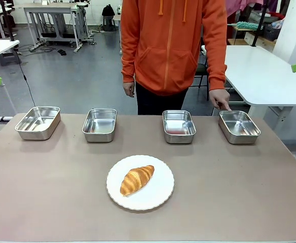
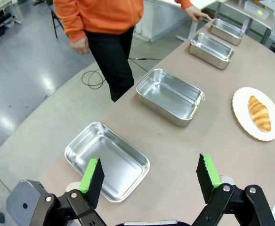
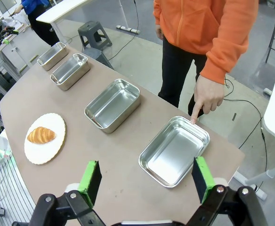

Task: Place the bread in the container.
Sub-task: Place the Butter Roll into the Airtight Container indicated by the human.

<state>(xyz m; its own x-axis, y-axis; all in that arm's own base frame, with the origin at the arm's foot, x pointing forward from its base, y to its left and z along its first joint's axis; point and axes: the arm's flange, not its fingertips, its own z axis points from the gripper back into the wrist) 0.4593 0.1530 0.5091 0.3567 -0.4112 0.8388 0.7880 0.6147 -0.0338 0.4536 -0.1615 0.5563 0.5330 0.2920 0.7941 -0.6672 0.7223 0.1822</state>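
the croissant point(image 1: 137, 179) lies slantwise on a round white plate point(image 1: 160, 190), at the middle of the brown worktop point(image 1: 46, 192) and on the robot's side of it. it is well apart from the container point(image 1: 242, 135), a shiny steel pan at the robot's right end of a row along the far edge. the neighbouring pan point(image 1: 180, 138), the third pan point(image 1: 99, 135) and the left-end pan point(image 1: 34, 134) stand spaced out along the same line. a person point(image 1: 173, 45) in an orange hoodie stands behind the worktop. the forefinger of the pointing hand point(image 1: 220, 97) touches the container's far rim, and the other hand point(image 1: 129, 89) hangs at the side. the left fingers point(image 2: 90, 176) are spread wide with nothing between them, high above the worktop, off to the side of the left-end pan. the right fingers point(image 3: 201, 175) are likewise wide apart and hold nothing, above the worktop near the container.
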